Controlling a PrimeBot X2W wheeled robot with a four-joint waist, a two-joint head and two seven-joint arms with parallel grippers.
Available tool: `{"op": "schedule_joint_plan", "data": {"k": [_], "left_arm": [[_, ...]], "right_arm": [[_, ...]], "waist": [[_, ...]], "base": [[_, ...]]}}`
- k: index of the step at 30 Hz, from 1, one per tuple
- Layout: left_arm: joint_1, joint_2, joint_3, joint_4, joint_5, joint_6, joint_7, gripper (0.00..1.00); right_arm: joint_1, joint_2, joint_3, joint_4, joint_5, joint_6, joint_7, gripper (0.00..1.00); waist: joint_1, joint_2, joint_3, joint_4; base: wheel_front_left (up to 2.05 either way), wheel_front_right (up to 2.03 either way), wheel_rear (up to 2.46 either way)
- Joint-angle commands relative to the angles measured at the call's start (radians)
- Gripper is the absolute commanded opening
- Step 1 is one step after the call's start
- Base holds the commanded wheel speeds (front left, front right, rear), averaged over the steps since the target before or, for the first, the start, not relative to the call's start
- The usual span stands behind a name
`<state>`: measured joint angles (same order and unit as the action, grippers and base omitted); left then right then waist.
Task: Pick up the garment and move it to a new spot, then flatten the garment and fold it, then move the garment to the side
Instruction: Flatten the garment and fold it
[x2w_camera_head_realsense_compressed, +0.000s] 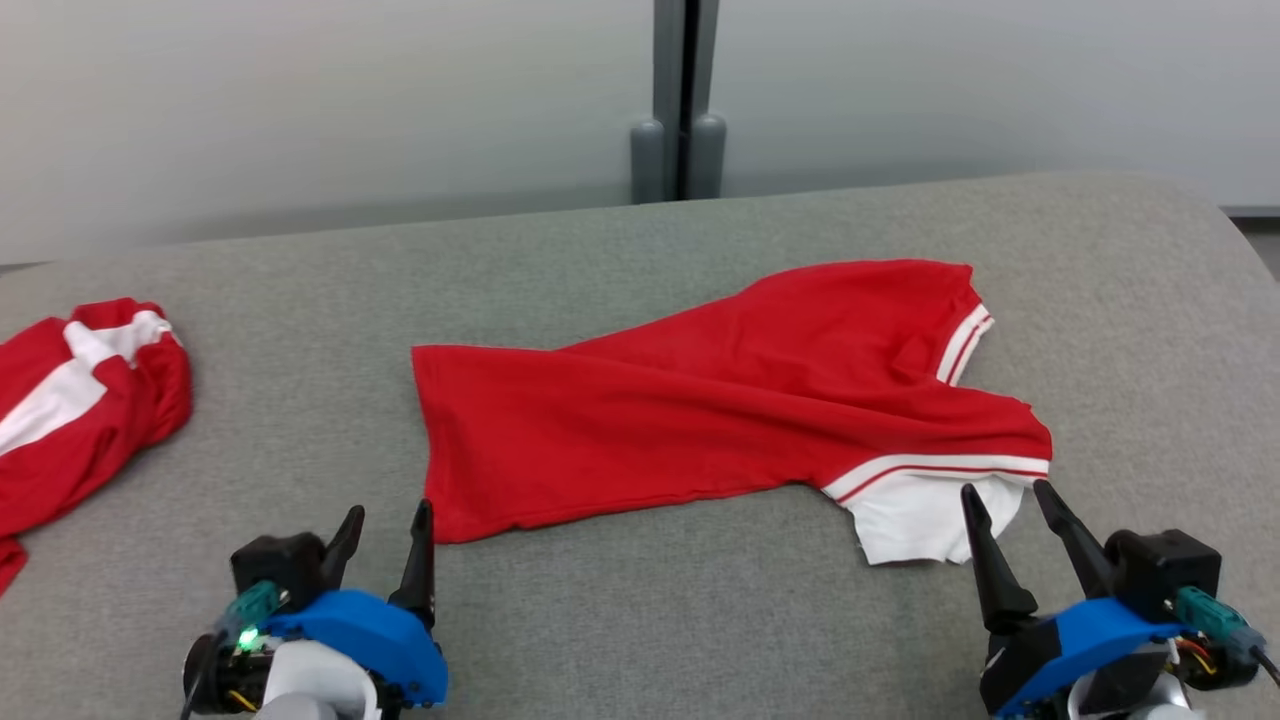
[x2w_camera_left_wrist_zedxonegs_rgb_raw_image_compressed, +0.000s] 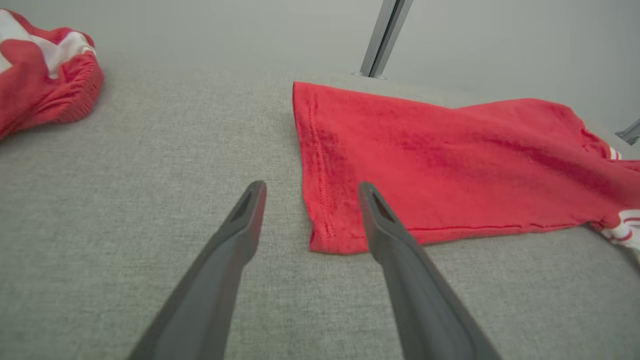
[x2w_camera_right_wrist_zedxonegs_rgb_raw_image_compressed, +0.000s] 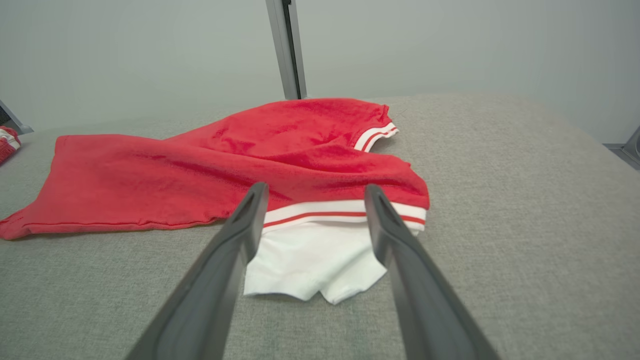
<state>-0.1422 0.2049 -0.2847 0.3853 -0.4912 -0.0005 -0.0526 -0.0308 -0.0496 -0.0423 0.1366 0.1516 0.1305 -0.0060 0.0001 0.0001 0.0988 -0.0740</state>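
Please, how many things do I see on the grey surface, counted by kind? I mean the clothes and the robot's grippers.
Red-and-white garments: 2, the middle garment, spread out, and the left-edge garment, bunched up
Grippers: 2, the left gripper and the right gripper, both with fingers apart
Total: 4

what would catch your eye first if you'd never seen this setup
The red garment lies rumpled across the middle of the grey padded table, its white striped end toward the right. The left gripper and right gripper stand open at its near left corner and its white end, gripping nothing. A second red and white garment lies bunched at the table's far left.
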Motion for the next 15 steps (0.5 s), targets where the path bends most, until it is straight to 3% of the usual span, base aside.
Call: {"op": "schedule_joint_plan", "data": {"k": [1,6,10,13,14,15], "left_arm": [[-0.037,-0.011,-0.009,0.047,0.004,0.0,0.014,1.0],[-0.1,-0.021,-0.014,0.164,0.005,-0.001,0.025,1.0],[-0.146,-0.033,-0.002,0.263,-0.002,0.035,0.042,1.0],[-0.156,-0.041,-0.013,0.328,-0.013,0.027,0.086,1.0],[-0.157,-0.044,-0.016,0.343,-0.018,0.02,0.096,0.65],[-0.162,-0.045,-0.023,0.357,-0.017,0.012,0.102,0.42]], "right_arm": [[-0.017,-0.001,0.008,0.002,0.003,0.0,-0.006,1.0],[-0.034,-0.001,0.029,0.017,0.015,0.001,-0.014,1.0],[-0.047,-0.001,0.037,0.034,0.02,0.001,-0.022,1.0],[-0.051,-0.001,0.029,0.051,0.022,0.0,-0.022,1.0],[-0.05,-0.002,0.022,0.058,0.02,0.0,-0.016,1.0],[-0.049,-0.001,0.015,0.067,0.022,0.001,-0.01,1.0]], "waist": [[-0.0001,-0.0001,0.012,-0.012],[-0.0001,-0.0001,0.042,-0.043],[-0.0001,-0.0001,0.067,-0.063],[-0.0001,-0.0001,0.077,-0.069],[-0.0001,-0.0001,0.078,-0.069],[-0.0001,-0.0001,0.079,-0.069]], "base": [[0.0,0.0,0.0],[0.0,0.0,0.0],[0.0,0.0,0.0],[0.0,0.0,0.0],[0.0,0.0,0.0],[0.0,0.0,0.0]]}}
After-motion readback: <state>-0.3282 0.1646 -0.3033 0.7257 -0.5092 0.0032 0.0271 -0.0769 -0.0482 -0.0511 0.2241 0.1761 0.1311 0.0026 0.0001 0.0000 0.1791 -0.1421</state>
